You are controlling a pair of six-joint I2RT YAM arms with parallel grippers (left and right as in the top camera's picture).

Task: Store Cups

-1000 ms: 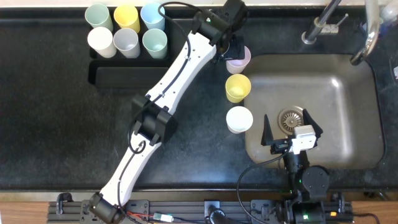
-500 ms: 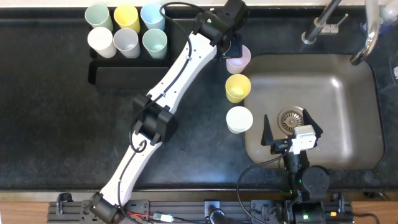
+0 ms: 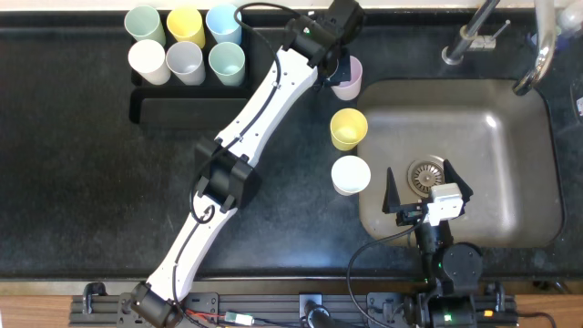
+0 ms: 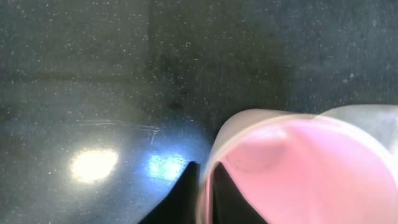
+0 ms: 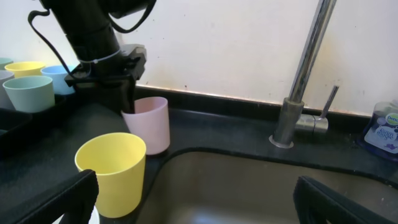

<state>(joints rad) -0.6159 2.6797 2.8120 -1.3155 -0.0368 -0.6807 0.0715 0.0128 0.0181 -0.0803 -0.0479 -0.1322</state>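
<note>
Pink cup (image 4: 298, 168): pinched at the rim by the left pincer (image 4: 205, 186), one finger inside the wall and one outside, closed on that thin edge alone. Stood at the far left corner of the sink (image 3: 510, 100), on or barely off the dark desk (image 3: 91, 182); could not tell which. Flanked just beside, nearer the arms, by a yellow cup (image 3: 348, 128), then a white cup (image 3: 350, 174), both along the sink's left lip. Right pincer (image 3: 424, 185): spread wide over the sink, holding nothing.

Judged a shaky hold. With so shallow a bite on one wall, likely to swing, tilt or slip free once carried. Could also clip the yellow cup on a low or hasty departure and knock it into the sink. Farther out, faced a long carry across the desk to the black tray (image 3: 182, 111), with six stored cups (image 3: 186, 60) crowded at its back. Risked toppling those if brought in too low or lowered against them rather than into the bare front strip.
</note>
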